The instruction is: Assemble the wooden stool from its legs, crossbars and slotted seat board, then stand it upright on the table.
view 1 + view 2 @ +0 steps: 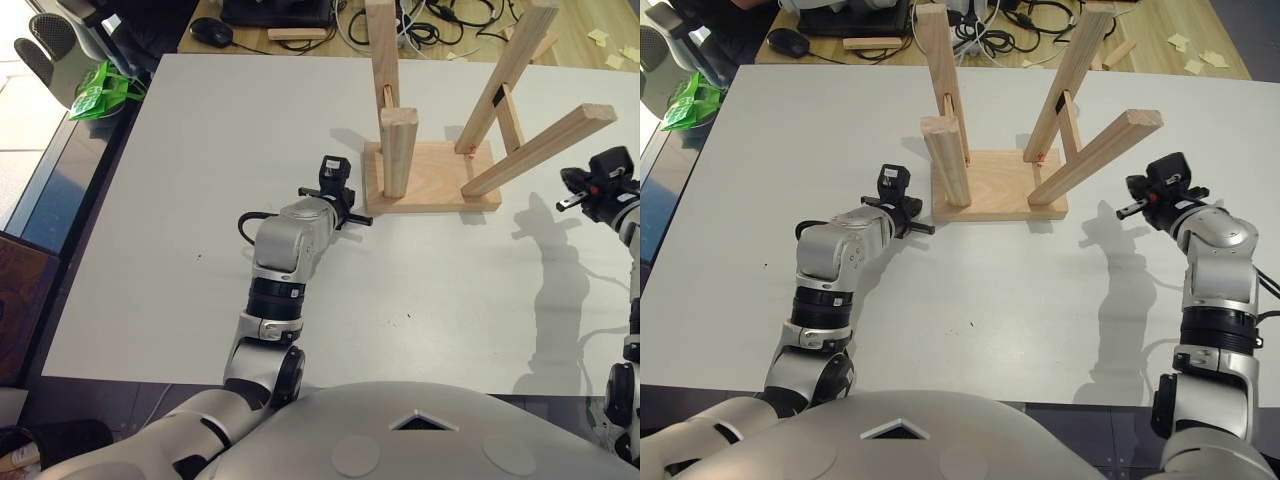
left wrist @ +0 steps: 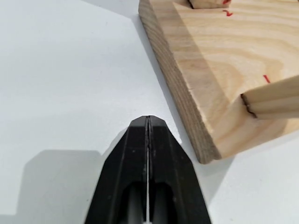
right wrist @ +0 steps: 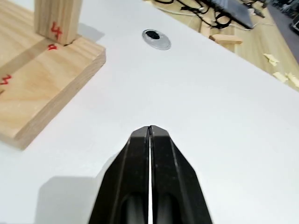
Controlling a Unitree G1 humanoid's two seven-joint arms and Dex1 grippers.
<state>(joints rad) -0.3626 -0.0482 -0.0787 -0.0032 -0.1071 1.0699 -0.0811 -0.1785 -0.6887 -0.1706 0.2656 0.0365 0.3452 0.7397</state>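
Holding the left gripper point(image 2: 148, 122) low over the table point(image 1: 180, 220), fingers pressed together on nothing, its tip just beside the near left corner of the seat board point(image 1: 435, 175). Holding the right gripper point(image 3: 150, 129) likewise pinched closed and empty, near the tabletop's right edge, apart from the board. Lying flat toward the far edge, right of the middle: the seat board, carrying four legs point(image 1: 397, 150) pointing upward. Beyond the far edge, resting on a wooden desk point(image 1: 250, 45): a mouse point(image 1: 211, 32) and a loose wooden piece point(image 1: 297, 34).

A black computer mouse point(image 1: 211, 32) and tangled cables point(image 1: 440, 15) lie on the far wooden tabletop point(image 1: 585, 72), with a green bag point(image 1: 100, 90) further left.
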